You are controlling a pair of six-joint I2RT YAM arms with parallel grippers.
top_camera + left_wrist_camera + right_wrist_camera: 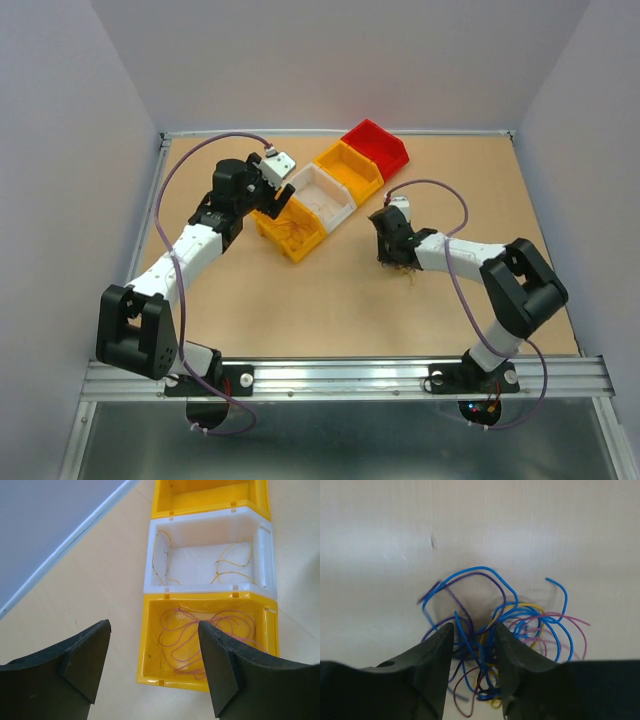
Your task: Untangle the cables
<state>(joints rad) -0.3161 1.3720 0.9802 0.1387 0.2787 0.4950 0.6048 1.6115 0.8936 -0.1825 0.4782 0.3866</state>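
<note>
The cables [520, 625] are a small wad of thin blue, purple, yellow and pink wires on the table, seen in the top view [407, 272] under the right arm's tip. My right gripper [474, 632] stands over the wad with its jaws part-way open. Several wires run between the fingers [435, 655], and a gap still shows. In the top view the right gripper [394, 258] points down at the wad. My left gripper [152, 655] is wide open and empty. It hovers above the near yellow bin [150, 645], which holds loose pink-purple wires [200, 632].
Four bins stand in a diagonal row: near yellow [292, 232], white [322, 198], yellow-orange [352, 170] and red [377, 146]. The white bin [152, 555] holds thin yellow wires [232, 562]. Grey walls close the table's left, back and right sides.
</note>
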